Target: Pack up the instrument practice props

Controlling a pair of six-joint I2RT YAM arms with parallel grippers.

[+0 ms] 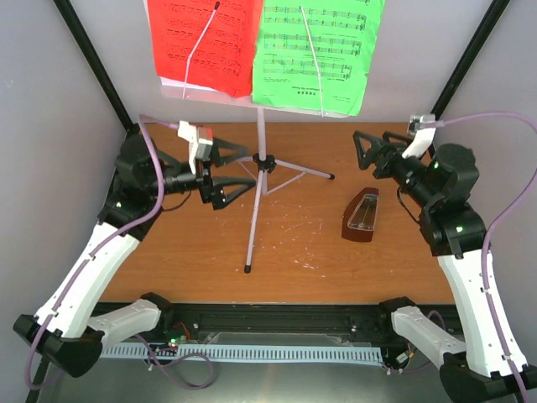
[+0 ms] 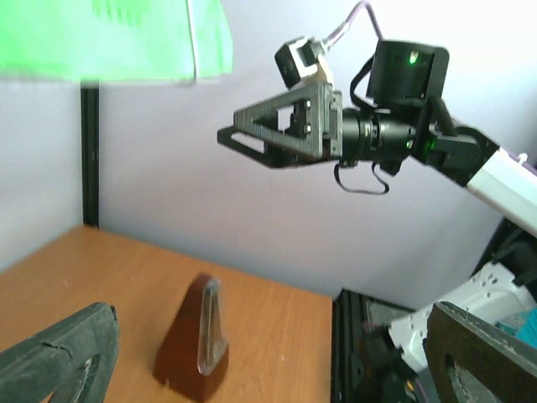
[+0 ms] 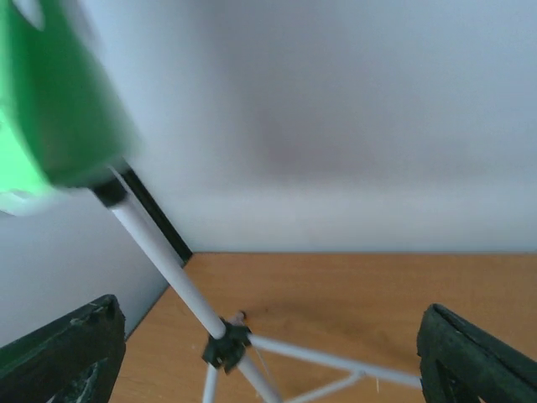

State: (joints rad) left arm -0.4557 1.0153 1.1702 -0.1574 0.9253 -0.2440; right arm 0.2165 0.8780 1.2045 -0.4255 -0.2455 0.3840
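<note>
A silver tripod music stand (image 1: 259, 189) holds a red music sheet (image 1: 201, 42) and a green music sheet (image 1: 317, 50) side by side. Right of the stand, well apart, sits a small dark-brown pyramid metronome (image 1: 361, 217) with a clear cover. Both grippers are spread wide and empty: left gripper (image 1: 247, 170) just left of the stand's pole, right gripper (image 1: 359, 151) well right of it. The sheets look light and floppy, best pinched at an edge.

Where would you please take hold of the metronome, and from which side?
Grip the metronome low on its body, across the two sloped flanks, coming from above with the right gripper, the nearer one. It stands upright and tapers upward, so a high pinch may slip.
</note>
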